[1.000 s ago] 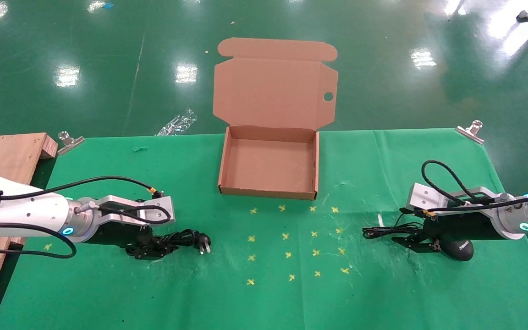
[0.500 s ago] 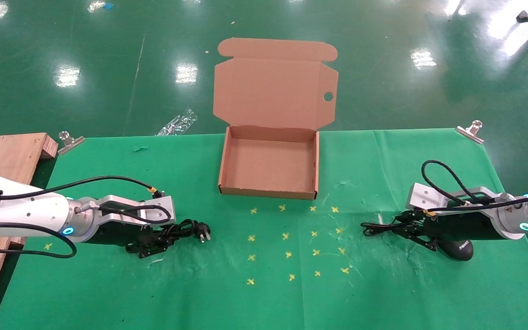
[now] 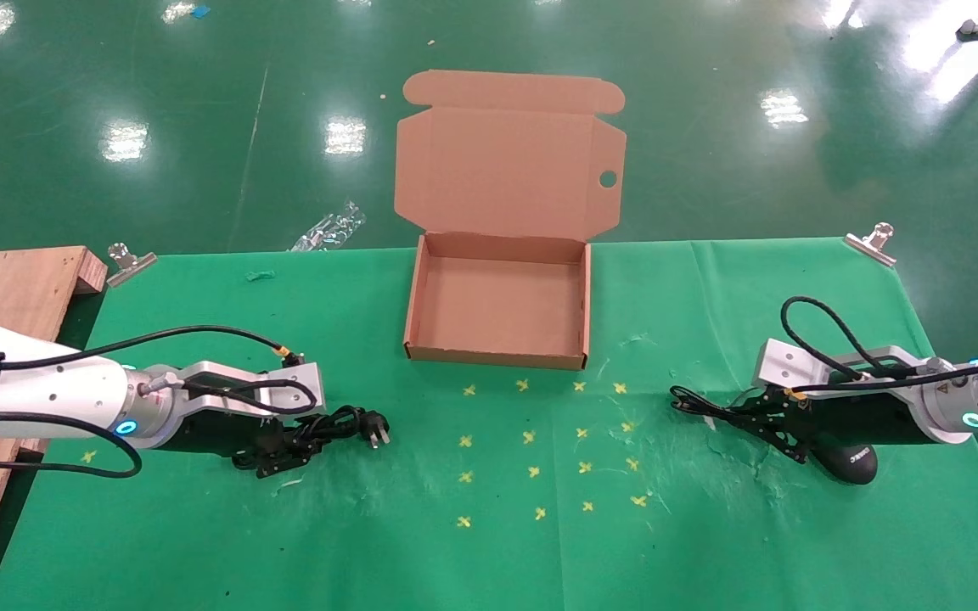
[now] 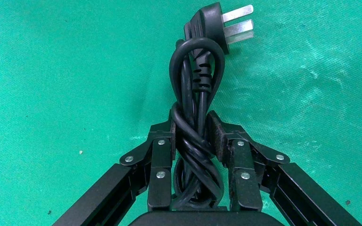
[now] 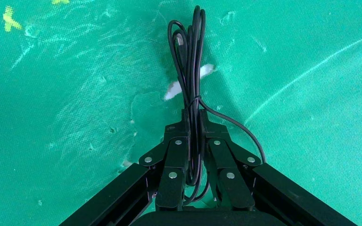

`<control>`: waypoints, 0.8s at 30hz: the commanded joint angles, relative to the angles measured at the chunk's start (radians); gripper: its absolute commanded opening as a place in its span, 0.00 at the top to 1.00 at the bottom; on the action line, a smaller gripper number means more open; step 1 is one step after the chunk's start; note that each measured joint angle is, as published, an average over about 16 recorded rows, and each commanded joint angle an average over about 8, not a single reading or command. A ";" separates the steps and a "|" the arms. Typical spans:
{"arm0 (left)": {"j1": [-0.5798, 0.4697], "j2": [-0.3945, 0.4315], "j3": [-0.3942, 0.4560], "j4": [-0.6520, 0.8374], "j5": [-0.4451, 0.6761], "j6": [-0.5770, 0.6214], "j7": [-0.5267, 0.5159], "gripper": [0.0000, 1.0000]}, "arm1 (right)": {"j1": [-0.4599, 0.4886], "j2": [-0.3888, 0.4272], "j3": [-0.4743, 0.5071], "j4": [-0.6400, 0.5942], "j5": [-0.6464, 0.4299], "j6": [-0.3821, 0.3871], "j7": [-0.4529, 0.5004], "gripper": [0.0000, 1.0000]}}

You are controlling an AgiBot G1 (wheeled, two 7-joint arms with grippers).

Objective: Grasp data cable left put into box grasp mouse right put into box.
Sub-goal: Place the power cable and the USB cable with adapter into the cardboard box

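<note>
Clamping mid-bundle, left end effector [image 4: 192, 141] gripped the power cord [image 4: 195, 94]; right end effector [image 5: 194, 134] pinched the mouse [image 3: 850, 462] wire for carrying to the box [image 3: 497, 352].

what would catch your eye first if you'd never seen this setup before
The open box stands mid-table, far side, its tall lid up and nothing inside. On the left, the left hand is shut on the cable, whose pronged plug points toward the middle. On the right, the right hand pinches the mouse's thin wire, with the mouse lying beside it on the cloth.
</note>
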 commanded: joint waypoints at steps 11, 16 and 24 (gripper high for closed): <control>-0.072 -0.088 -0.064 -0.086 -0.164 0.150 0.046 1.00 | 0.066 0.107 0.074 0.100 0.117 -0.125 -0.007 1.00; -0.106 -0.078 -0.098 -0.170 -0.291 0.243 0.017 1.00 | 0.075 0.195 0.112 0.237 0.176 -0.195 0.041 1.00; -0.098 0.154 -0.052 -0.255 -0.157 0.032 -0.064 1.00 | 0.052 0.331 0.175 0.577 0.249 -0.205 0.218 1.00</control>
